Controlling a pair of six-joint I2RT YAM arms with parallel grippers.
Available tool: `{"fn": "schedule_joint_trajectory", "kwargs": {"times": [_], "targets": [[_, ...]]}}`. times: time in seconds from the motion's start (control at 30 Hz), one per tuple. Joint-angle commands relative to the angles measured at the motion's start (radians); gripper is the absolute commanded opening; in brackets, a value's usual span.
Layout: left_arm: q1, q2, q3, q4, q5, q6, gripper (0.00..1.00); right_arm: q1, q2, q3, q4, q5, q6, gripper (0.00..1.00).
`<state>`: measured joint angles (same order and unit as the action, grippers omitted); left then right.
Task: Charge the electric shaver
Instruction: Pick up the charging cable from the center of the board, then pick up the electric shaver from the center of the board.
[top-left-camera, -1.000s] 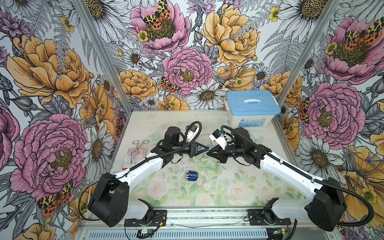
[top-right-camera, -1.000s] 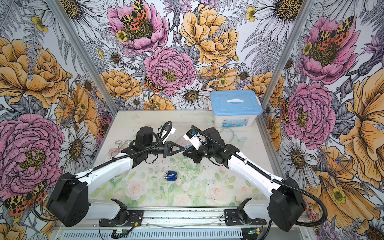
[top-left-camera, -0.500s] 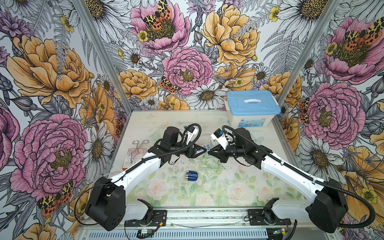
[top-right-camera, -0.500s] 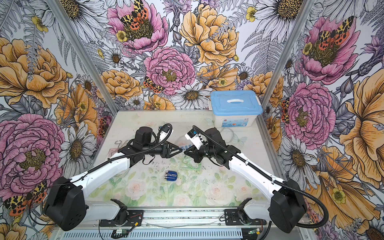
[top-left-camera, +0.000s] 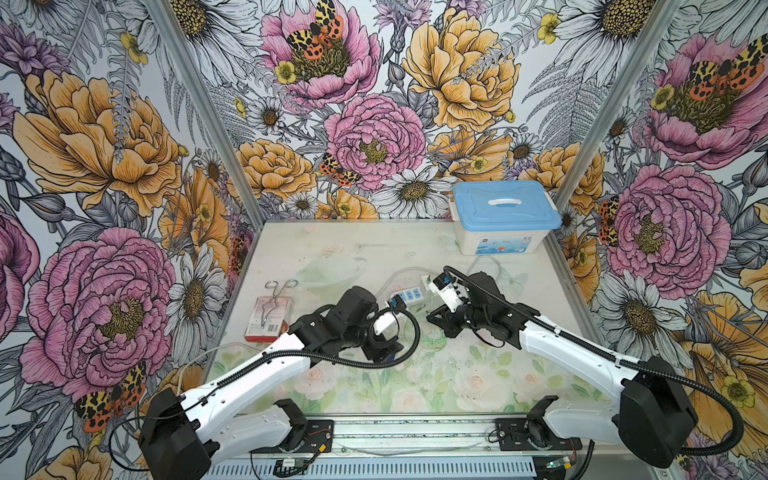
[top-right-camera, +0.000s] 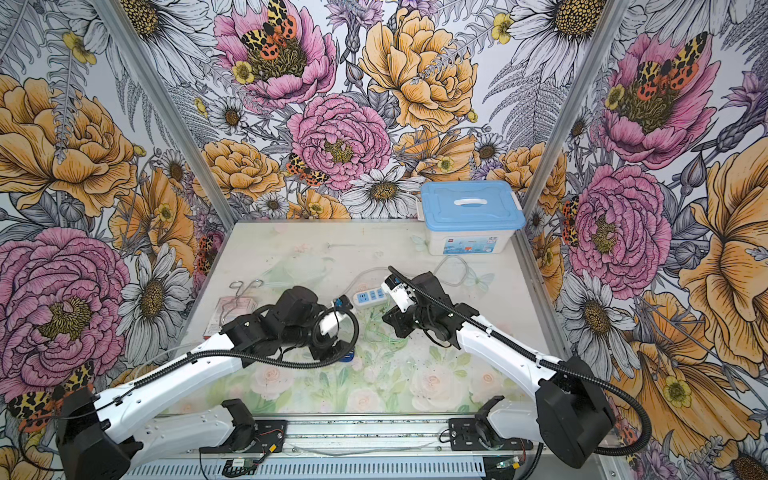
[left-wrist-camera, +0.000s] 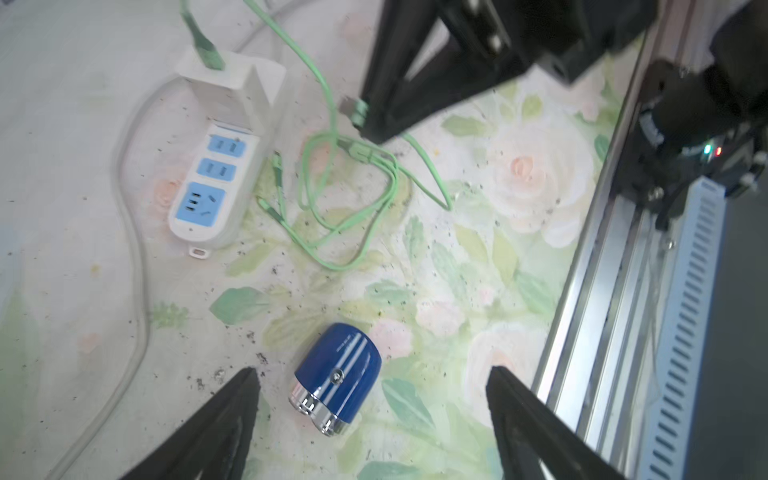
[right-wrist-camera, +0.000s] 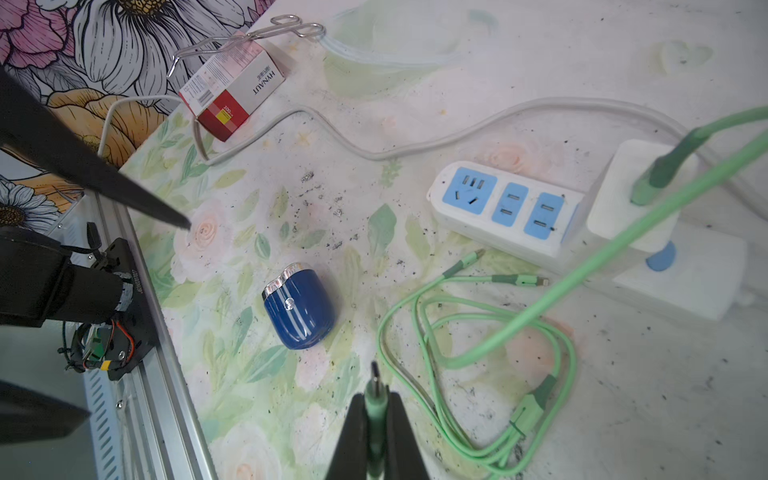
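Note:
The electric shaver (left-wrist-camera: 336, 378) lies on its side on the floral table mat, dark blue with a silver end. My left gripper (left-wrist-camera: 372, 370) hovers over it, open wide, one finger on each side and neither touching. In both top views the left gripper (top-left-camera: 380, 349) covers most of the shaver. The right gripper (right-wrist-camera: 376, 397) is shut on the green cable's plug (right-wrist-camera: 375, 384), whose metal tip points toward the shaver (right-wrist-camera: 300, 309) a short way off. The green cable (right-wrist-camera: 478, 324) loops on the mat and runs to the white cube charger (right-wrist-camera: 636, 195) in the power strip (right-wrist-camera: 498, 208).
A blue-lidded white box (top-left-camera: 505, 208) stands at the back right. A red and white carton (top-left-camera: 268, 318) with metal forceps (top-left-camera: 276, 291) on it lies at the left. The strip's white cord (right-wrist-camera: 374, 153) curves across the mat. The metal front rail (top-left-camera: 415, 432) runs well clear of the shaver.
My left gripper has opened and swung away from the right gripper, down over the shaver. The right gripper has stayed shut on the plug, hardly moving.

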<state>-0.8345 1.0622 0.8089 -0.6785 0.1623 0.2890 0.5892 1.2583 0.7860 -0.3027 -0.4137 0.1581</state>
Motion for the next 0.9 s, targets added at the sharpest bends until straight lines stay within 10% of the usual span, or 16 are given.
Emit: {"fn": "schedule_joint_trajectory", "kwargs": {"times": [0.0, 0.87], "targets": [[0.014, -0.009, -0.001, -0.036, -0.127, 0.161, 0.89, -0.008, -0.030, -0.012, 0.018, 0.023, 0.011, 0.00], [0.007, 0.527, 0.141, -0.079, -0.200, 0.527, 0.89, -0.052, -0.177, -0.139, 0.070, -0.031, 0.054, 0.00]]}}
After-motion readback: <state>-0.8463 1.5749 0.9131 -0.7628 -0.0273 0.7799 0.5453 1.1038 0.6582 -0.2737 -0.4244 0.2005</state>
